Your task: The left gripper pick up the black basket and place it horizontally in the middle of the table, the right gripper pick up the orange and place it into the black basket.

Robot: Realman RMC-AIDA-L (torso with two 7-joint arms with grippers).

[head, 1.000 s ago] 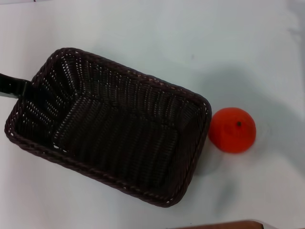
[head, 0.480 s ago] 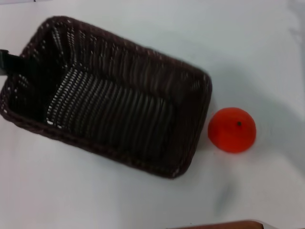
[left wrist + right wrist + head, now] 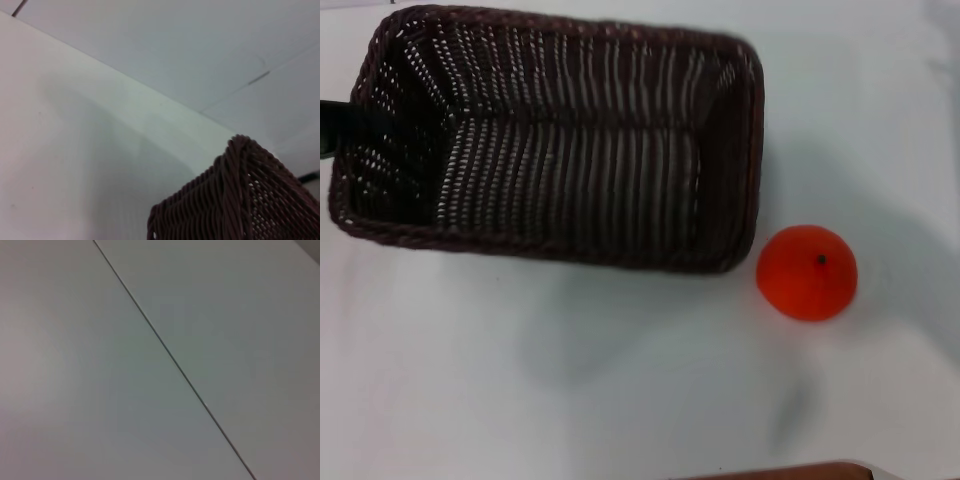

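The black basket [image 3: 560, 250] is empty and hangs above the white table [image 3: 620, 390], casting a faint shadow below it. Its long side runs nearly level across the upper left of the head view. My left gripper [image 3: 334, 125] shows only as a dark bar at the basket's left end and holds that short rim. A corner of the basket's braided rim [image 3: 235, 200] shows at the lower right of the left wrist view. The orange [image 3: 807, 272] rests on the table just right of the basket's near right corner, apart from it. My right gripper is out of view.
A brown strip [image 3: 790, 470] lies along the table's near edge. The table's far edge [image 3: 150, 95] shows in the left wrist view. The right wrist view shows only a pale surface with a thin dark seam [image 3: 170, 355].
The basket has gone up and away from me and turned from slanted to nearly level. The left gripper's bar moved with it. The orange has not moved.
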